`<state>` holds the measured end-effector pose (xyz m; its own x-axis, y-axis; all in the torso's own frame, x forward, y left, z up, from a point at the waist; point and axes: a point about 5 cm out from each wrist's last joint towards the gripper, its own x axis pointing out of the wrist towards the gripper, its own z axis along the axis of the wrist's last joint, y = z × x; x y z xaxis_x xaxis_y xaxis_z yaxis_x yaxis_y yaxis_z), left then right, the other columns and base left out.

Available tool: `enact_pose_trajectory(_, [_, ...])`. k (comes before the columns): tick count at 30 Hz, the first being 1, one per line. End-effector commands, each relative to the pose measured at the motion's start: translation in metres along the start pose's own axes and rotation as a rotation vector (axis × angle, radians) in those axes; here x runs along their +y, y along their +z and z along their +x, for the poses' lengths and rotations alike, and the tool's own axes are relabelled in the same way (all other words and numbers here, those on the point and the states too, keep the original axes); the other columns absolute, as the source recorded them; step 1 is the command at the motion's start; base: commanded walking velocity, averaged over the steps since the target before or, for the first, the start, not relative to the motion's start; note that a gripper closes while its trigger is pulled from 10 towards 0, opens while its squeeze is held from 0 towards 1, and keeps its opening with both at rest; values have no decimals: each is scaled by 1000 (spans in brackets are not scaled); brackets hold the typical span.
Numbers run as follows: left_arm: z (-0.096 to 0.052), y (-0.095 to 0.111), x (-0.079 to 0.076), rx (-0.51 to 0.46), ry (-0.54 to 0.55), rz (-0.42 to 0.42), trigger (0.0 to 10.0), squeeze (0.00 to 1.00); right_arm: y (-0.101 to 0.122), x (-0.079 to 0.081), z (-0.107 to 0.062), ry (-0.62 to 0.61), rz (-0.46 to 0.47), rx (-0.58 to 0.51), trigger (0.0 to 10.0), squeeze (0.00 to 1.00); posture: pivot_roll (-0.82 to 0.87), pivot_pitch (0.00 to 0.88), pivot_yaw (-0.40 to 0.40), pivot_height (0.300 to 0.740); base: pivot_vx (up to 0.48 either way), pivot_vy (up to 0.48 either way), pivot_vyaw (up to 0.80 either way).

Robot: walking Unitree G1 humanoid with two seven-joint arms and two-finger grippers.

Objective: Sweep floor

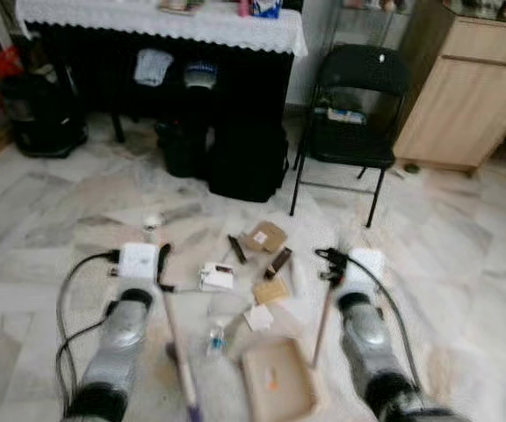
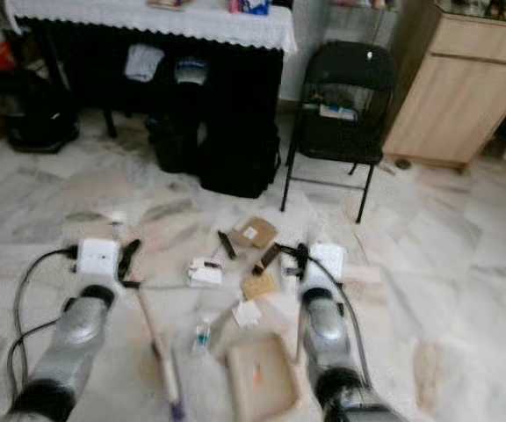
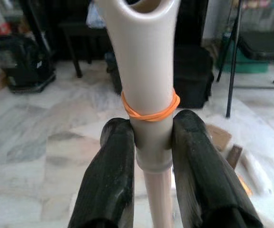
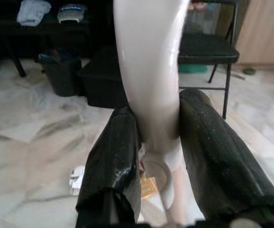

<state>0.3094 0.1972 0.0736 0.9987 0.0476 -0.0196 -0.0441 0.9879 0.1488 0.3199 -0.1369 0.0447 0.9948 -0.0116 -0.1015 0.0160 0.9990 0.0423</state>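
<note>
Left eye view shows sweeping barely begun: the left gripper (image 1: 161, 268) clamps the cream plastic broom handle (image 3: 149, 95), the right gripper (image 1: 328, 264) the beige dustpan's (image 1: 278, 380) handle, with cardboard scraps (image 1: 266, 236) scattered ahead on the marble floor (image 1: 464, 255).

home | marble floor (image 1: 51, 220) – folding chair (image 1: 354, 114) – wooden cabinet (image 1: 464, 97)

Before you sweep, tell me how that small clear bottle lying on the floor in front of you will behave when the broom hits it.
The bottle lies on its side on smooth marble floor, so it will likely roll or skid rather than stay in the pile. It looks small, clear and probably plastic, so likely light. It may slip past the dustpan beside it.
</note>
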Motion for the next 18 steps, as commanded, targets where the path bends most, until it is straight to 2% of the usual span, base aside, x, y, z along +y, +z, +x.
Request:
enact_pose_trajectory(1, [6,16,-7,-79,-14,-2,10000,0,12,-7,4,-32,33,-69,10000,0,43,0,-47,740,0,0,0])
enact_pose_trajectory(18, [4,16,-9,-86,-17,-8,10000,0,11,-18,2,-101,4,-76,10000,0,42,0,-47,740,0,0,0])
